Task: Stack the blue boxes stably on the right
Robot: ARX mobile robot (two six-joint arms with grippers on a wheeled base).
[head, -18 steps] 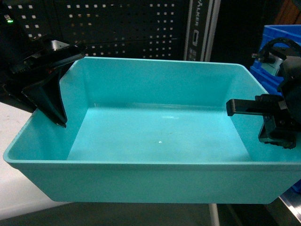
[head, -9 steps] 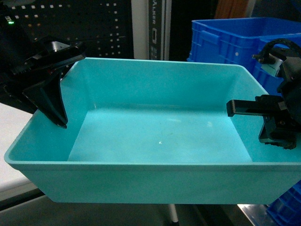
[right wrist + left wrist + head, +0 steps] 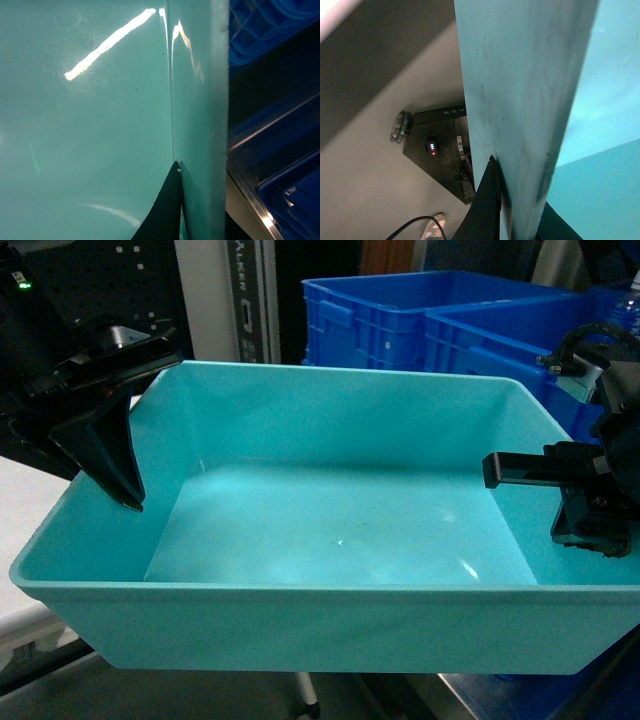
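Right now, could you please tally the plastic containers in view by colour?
Light turquoise smooth plastic tub, gripped by both end effectors: 1
Royal-blue ribbed plastic crates behind it: 2
Total: 3

Warehouse or workshop-type space, not a home. Upper left of the head view: dark perforated pegboard panel (image 3: 80, 280) beside a pale upright post with printed lettering (image 3: 250, 300). Upper right: large royal-blue ribbed plastic crates (image 3: 400, 320) side by side, industrial storage type. Left wrist view shows plain grey floor (image 3: 365, 185). Right wrist view, lower right: metal shelf edge (image 3: 250, 200) with more blue crates.
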